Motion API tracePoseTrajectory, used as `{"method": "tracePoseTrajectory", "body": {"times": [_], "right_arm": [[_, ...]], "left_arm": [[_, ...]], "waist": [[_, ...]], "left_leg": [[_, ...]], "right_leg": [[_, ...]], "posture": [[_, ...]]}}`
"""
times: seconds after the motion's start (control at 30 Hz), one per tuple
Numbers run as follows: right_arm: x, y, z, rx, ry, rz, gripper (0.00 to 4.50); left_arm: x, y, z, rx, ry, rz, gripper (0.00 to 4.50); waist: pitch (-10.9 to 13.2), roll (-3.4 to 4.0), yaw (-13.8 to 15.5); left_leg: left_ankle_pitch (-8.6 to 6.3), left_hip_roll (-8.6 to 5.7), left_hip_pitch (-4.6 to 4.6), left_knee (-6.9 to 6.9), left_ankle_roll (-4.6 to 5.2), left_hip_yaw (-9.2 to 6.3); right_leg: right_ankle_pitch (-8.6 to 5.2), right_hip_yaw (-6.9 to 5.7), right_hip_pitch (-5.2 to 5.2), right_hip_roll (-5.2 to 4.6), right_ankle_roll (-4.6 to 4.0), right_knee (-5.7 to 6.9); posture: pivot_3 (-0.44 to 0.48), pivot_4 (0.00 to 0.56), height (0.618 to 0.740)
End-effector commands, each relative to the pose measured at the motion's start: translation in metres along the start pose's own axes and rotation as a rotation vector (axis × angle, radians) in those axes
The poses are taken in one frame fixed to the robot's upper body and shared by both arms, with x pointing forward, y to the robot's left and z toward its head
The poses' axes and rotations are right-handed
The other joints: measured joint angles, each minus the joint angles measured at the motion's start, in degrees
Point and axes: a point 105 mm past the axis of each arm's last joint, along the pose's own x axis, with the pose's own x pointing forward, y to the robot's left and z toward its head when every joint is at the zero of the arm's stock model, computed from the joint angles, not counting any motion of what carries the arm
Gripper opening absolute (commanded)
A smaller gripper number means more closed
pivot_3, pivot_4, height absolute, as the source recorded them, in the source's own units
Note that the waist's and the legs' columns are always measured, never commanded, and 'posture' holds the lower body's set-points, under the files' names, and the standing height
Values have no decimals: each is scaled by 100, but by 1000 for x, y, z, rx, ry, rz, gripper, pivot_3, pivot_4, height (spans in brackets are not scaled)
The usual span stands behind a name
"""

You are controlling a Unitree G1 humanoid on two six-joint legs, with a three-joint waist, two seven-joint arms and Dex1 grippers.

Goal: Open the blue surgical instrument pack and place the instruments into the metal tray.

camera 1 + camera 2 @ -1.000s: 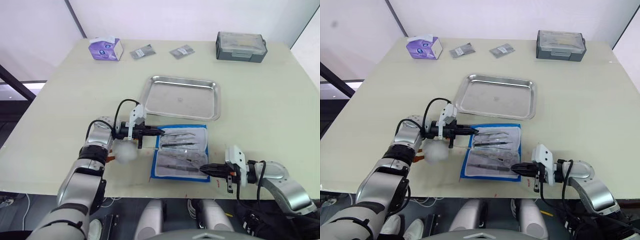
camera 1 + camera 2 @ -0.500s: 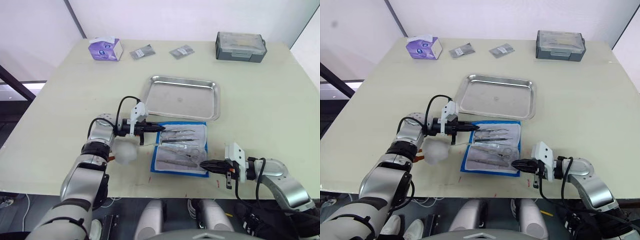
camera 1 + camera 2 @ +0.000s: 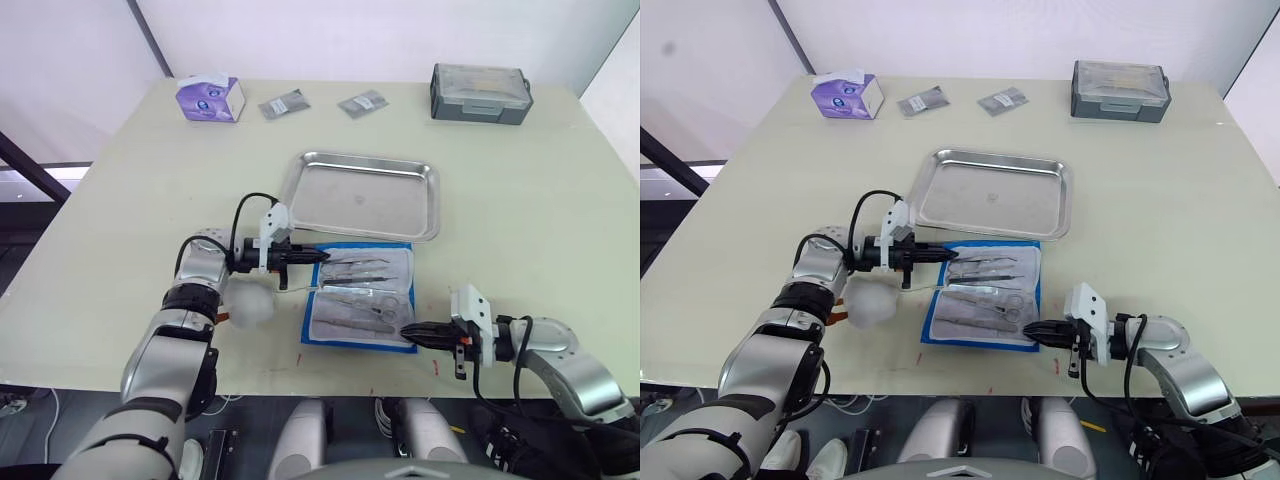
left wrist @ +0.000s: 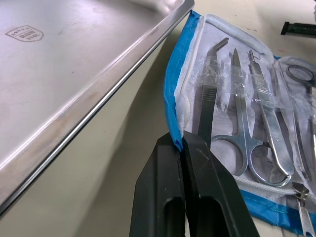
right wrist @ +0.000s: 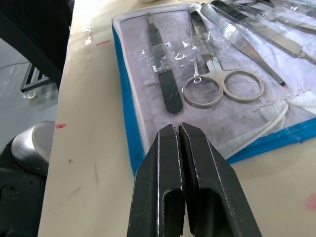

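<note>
1. Table: pale cream top, carrying everything below.
2. Metal tray: shiny steel, rounded corners, raised rim, mid-table, nothing inside but a small stamped mark; near rim just beside far edge of pack, touching or not can't tell.
3. Blue surgical instrument pack: lying open & flat near front table edge, whitish clear-plastic lining up, blue border all round, white cord edging along the border in wrist views.
4. Grey lidded plastic box: far right corner of table, well apart from tray.
5. Purple tissue box: far left corner.
6. Two small grey foil packets &: far edge, between tissue box & grey box.
7. Instruments: scissors w/ ring handles, forceps, tweezers, slim flat tool, all tucked under clear pockets of the pack; none in tray.
8. Left end effector: at pack's far-left corner, fingers pressed together w/ tips at the blue border; looks pinched on the edge.
9. Right end effector: at pack's near-right corner, fingers closed flat against each other, tips at the white-corded hem; whether any fabric is caught between them can't tell.
10. Small red marks on table close to pack's near edge.
</note>
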Motion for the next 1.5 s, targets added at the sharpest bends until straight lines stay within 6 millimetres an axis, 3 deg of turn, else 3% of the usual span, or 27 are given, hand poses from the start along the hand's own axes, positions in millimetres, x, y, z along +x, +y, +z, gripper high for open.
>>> {"method": "tracePoseTrajectory", "body": {"times": [0.03,0.13,0.33,0.67,0.8,0.97,1.1,1.2,1.47,1.5], "right_arm": [[0,6,9,-9,-25,25,0],[-1,4,10,-26,-24,13,0],[-1,4,10,-30,-21,14,0],[-2,6,18,-3,-60,13,0],[-4,7,25,-4,-89,9,1753],[-13,12,36,-15,-121,7,4436],[-18,13,49,-33,-165,-8,4479],[-19,-1,64,-114,-214,-108,4479],[-8,-24,67,-235,-184,-204,4479],[-6,-24,66,-248,-178,-199,4495]], "left_arm": [[-10,6,0,-2,5,57,829],[-10,8,1,22,-4,82,1737],[-12,5,1,15,-16,73,1737],[-23,4,19,37,-115,87,1737],[-30,1,26,44,-161,82,1798],[-54,-12,40,69,-228,40,1798],[-72,-23,48,72,-263,-2,1798],[-86,-38,55,97,-265,-66,1798],[-90,-64,62,202,-139,-179,1798],[-90,-66,64,214,-127,-190,2045]], "waist": [[0,0,-5],[0,0,4],[0,0,3],[1,-1,8],[1,-1,6],[2,-1,0],[3,0,8],[3,0,-5],[8,-2,15],[8,-2,21]], "left_leg": [[0,0,0,0,0,0],[0,0,-2,0,0,-1],[0,1,-3,0,0,-1],[0,1,-6,-1,0,-3],[0,2,-7,-1,-1,-4],[0,3,-9,-2,-1,-4],[0,9,-8,-2,0,-5],[0,11,-8,-3,0,-4],[0,12,-9,-6,-1,-2],[0,12,-9,-6,-1,-3]], "right_leg": [[0,0,0,0,0,0],[0,0,-1,0,0,-1],[0,0,-1,0,0,-2],[0,-2,-2,-1,0,-3],[0,-2,-2,-1,0,-5],[0,-2,-3,-1,0,-6],[0,-3,-3,0,0,-6],[0,-1,-3,-1,0,-8],[0,2,-5,-4,0,-11],[0,-1,-6,-5,-1,-9]], "posture": [[0,150,738],[0,150,738],[0,150,738],[0,150,738],[0,150,738],[0,150,738],[0,150,738],[0,150,738],[0,150,738],[0,150,738]]}}
